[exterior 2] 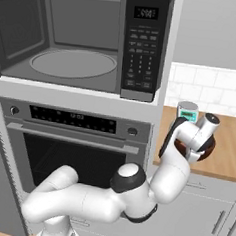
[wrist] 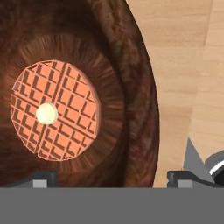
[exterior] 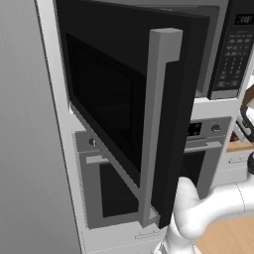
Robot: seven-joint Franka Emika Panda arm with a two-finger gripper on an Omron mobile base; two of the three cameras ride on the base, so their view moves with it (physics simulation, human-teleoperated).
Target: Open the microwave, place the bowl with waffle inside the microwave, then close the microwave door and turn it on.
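The microwave [exterior 2: 76,41] stands open, its grey cavity and round turntable [exterior 2: 73,63] bare. Its door [exterior: 124,109] is swung out to the left, with the tall grey bar handle [exterior: 158,124] on its free edge. The keypad strip [exterior 2: 142,46] is on the right. On the wooden counter to the right sits the dark brown bowl [wrist: 131,100] [exterior 2: 210,146] holding a round orange waffle [wrist: 54,109] with a pale butter dot. My gripper [wrist: 111,179] [exterior 2: 201,150] hangs open just over the bowl's right side, one fingertip [wrist: 41,177] above its inside, the other [wrist: 181,177] above the counter.
The steel-fronted oven [exterior 2: 73,136] sits under the microwave. A small white and teal jar-like thing [exterior 2: 187,111] stands on the wood counter [exterior 2: 228,144] just behind the bowl, against the tiled wall. A tall grey panel [exterior: 25,149] borders the open door on the left.
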